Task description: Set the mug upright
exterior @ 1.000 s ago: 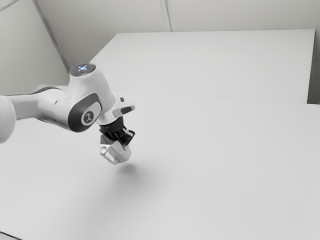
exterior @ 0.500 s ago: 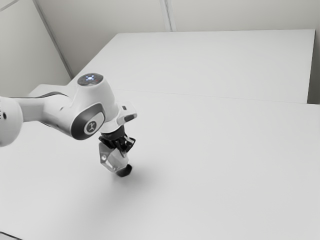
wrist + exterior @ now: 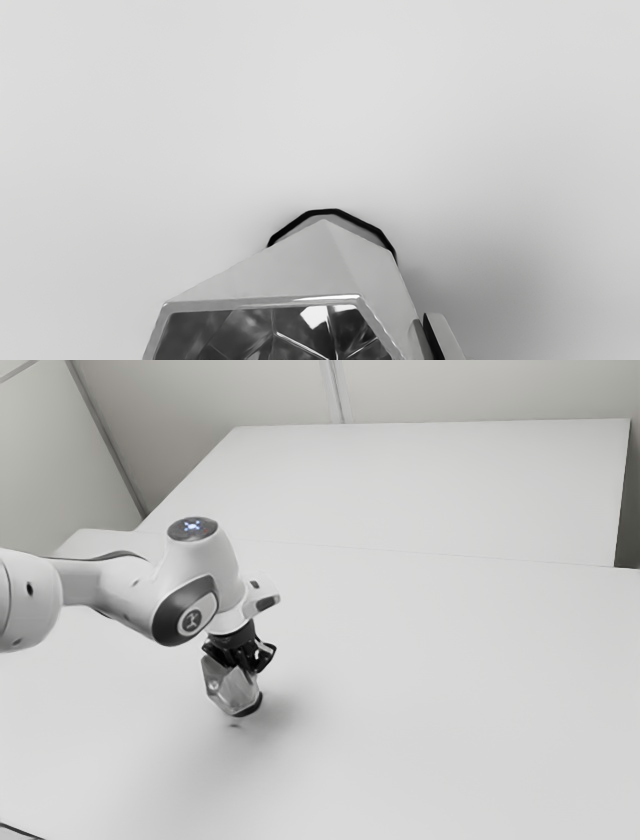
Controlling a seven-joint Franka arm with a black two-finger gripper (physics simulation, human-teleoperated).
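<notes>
Evidently the pincer (image 3: 243,663) was pinching the silvery mug (image 3: 231,689), which tilted beneath it, dark base (image 3: 249,707) low over the pale surface (image 3: 450,710), toward the exterior view's left.

Arm (image 3: 95,582) enters from the exterior view's left, bent downward at the wrist (image 3: 195,595). Claw (image 3: 240,664) directed downward, in a closed grip.

One robot arm (image 3: 203,565) with one black gripper (image 3: 238,660). One mug (image 3: 233,690), the same single mug appearing in both the exterior view and the wrist view. Two white tabletops (image 3: 450,690), one nearer and one farther back. One dark cable (image 3: 20,831).
</notes>
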